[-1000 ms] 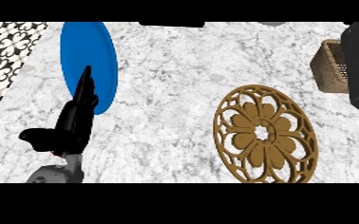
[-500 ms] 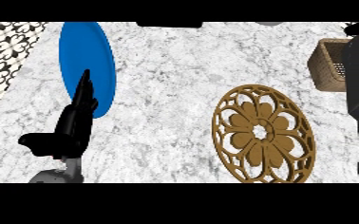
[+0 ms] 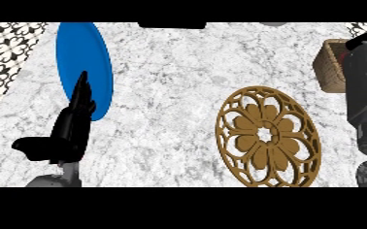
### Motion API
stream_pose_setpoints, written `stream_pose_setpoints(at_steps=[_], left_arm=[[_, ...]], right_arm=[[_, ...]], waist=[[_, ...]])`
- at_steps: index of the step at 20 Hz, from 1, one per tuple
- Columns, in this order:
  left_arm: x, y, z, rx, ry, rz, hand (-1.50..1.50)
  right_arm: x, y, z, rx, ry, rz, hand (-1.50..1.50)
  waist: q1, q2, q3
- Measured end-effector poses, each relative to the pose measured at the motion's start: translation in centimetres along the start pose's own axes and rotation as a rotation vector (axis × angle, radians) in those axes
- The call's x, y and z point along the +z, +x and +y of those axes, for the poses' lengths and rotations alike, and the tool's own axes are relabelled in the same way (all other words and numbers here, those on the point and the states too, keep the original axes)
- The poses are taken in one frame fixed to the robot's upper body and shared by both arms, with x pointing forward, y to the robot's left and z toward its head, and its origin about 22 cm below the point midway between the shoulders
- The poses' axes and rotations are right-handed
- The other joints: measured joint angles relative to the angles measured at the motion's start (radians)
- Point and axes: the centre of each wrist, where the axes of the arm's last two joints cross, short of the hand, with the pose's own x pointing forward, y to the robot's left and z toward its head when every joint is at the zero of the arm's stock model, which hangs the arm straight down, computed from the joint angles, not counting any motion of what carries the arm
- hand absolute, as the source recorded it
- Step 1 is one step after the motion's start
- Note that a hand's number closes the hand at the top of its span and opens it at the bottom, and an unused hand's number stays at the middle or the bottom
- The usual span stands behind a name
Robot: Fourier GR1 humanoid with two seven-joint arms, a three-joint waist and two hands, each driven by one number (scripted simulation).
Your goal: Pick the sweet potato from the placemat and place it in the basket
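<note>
The round brown openwork placemat [image 3: 267,136] lies on the marble counter at the lower right, with nothing on it. The woven basket [image 3: 331,64] stands at the right edge, partly hidden by my right forearm. Of my right hand [image 3: 356,42], only a black tip shows above the basket at the view's edge, and what it holds is hidden. A bit of the sweet potato is visible inside the basket. My left hand [image 3: 68,131] rests at the lower left, open with fingers up, its fingertips over the edge of a blue plate [image 3: 84,65].
A patterned black-and-white surface [image 3: 16,48] borders the counter at the far left. A dark object [image 3: 172,25] sits at the back edge. Bare marble [image 3: 175,102] stretches between the blue plate and the placemat.
My right forearm has shifted slightly left, covering more of the basket's right side. The left hand has stayed still.
</note>
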Motion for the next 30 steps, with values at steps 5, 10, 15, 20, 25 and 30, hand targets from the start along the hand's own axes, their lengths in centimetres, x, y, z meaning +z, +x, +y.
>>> stream_pose_setpoints(at_steps=[5,10,15,20,25,30], left_arm=[[0.0,-0.1,-0.4,0.003,-0.004,0.003,0.0],[0.4,-0.2,-0.8,0.007,-0.009,0.004,0.0],[0.0,0.6,-0.3,0.002,-0.004,0.006,0.0],[0.0,0.1,-0.1,0.006,0.009,0.014,0.0],[0.1,0.1,0.1,0.002,0.025,0.014,0.0],[0.3,0.1,0.2,0.003,0.025,0.021,0.0]], right_arm=[[0.1,0.2,-0.4,-0.065,-0.062,-0.043,-1.5],[-0.3,0.5,-1.5,-0.105,-0.195,-0.084,-1.5],[-0.2,1.3,-3.2,-0.121,-0.308,-0.078,-1.5],[0.8,1.6,-5.1,-0.151,-0.399,-0.041,-1.5],[2.6,1.4,-7.9,-0.256,-0.472,-0.013,-1.5],[5.0,0.4,-10.8,-0.356,-0.487,-0.009,-1.5]], waist=[[0.001,0.001,0.0],[-0.002,-0.001,-0.001],[-0.003,-0.004,-0.001],[-0.018,-0.01,-0.002],[-0.033,-0.019,-0.002],[-0.036,-0.022,-0.002]])
